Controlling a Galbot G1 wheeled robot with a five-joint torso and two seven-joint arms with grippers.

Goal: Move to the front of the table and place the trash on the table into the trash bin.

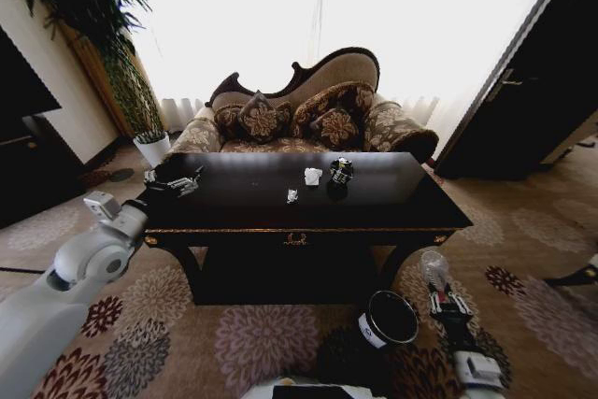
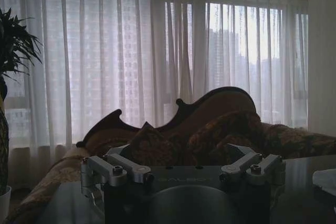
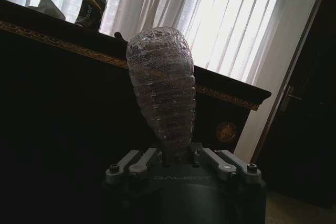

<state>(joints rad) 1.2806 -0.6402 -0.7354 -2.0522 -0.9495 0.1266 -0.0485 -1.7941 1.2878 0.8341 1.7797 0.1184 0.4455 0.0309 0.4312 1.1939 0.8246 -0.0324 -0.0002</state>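
— Where's the bottle right now?

— In my right gripper point(image 3: 178, 157). My fingers are closed on the neck end of the clear crushed bottle point(image 3: 163, 85), and its long axis runs straight out from my palm, away from the wrist. In the head view I'm holding it low, in front of the table point(image 1: 392, 221) near its right front leg, with the bottle's body toward the table.

— And the trash bin?

— The trash bin point(image 1: 388, 320) stands on the carpet just beside my right gripper, to its left, mouth up. So the bottle lies off to the right of the opening, not over it. I judge the coming move turns on carrying the bottle leftward across the rim and tipping its far end down.

— What's left on the table?

— A white paper wad point(image 1: 313, 176), a black-and-silver can point(image 1: 341, 171) beside it, and a tiny white scrap point(image 1: 291, 195) nearer the front edge.

— Your left arm?

— My left gripper point(image 1: 177, 184) hovers over the table's left end, fingers spread wide and empty, well apart from those bits but the nearer arm to them.
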